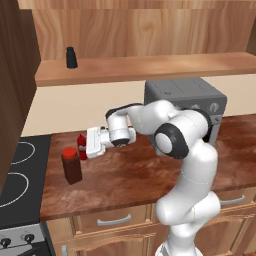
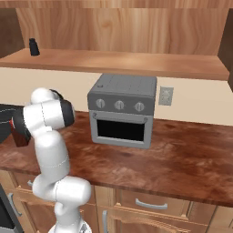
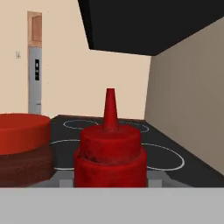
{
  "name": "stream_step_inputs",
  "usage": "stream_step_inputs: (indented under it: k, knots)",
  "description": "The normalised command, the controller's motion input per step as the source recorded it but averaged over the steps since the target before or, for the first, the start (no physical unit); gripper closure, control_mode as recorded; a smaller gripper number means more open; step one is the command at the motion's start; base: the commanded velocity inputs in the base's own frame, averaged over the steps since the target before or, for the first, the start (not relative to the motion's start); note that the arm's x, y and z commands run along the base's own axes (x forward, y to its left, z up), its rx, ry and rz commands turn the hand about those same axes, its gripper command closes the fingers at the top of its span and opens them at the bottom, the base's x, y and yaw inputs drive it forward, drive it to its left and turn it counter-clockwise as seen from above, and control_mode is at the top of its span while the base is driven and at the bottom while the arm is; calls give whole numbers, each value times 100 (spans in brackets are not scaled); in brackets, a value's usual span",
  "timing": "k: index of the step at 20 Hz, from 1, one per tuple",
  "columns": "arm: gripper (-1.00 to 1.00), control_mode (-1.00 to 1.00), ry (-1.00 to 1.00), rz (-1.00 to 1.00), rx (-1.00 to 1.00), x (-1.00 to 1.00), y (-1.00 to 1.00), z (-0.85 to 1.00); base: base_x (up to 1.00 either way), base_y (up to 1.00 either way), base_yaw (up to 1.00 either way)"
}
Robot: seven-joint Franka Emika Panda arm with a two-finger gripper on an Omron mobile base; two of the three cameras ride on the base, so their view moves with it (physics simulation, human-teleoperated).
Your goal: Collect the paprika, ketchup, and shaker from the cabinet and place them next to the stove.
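The ketchup (image 1: pixel 80 140), a slim red bottle with a pointed nozzle, stands upright in my gripper (image 1: pixel 84 149), which is shut on it low over the counter just right of the stove (image 1: pixel 15 175). In the hand view the ketchup (image 3: pixel 110 153) is close up in the centre, with the stove (image 3: pixel 175 162) behind it. The paprika (image 1: pixel 71 165), a brown jar with a red cap, stands on the counter just in front of the ketchup, and at the left in the hand view (image 3: pixel 22 146). The black shaker (image 1: pixel 71 57) stands on the cabinet shelf (image 1: pixel 150 67), far left.
A grey toaster oven (image 1: pixel 185 95) sits on the counter against the wall, behind my arm. A dark cabinet side (image 1: pixel 15 75) hangs above the stove. Drawers with metal handles (image 1: pixel 114 220) run below the counter edge.
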Motion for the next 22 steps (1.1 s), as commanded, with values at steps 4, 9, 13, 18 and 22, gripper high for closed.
stream_step_inputs:
  k: [4,9,13,18,22]
  knots:
    - [100,-100,4,1,0,30,12,-18,0,0,0]
    - [100,-100,7,1,0,12,10,-19,0,0,0]
    - [100,-100,5,0,0,3,1,-23,0,0,0]
    - [100,-100,0,0,0,8,2,-20,0,0,0]
    - [100,-100,0,0,0,0,13,-17,0,0,0]
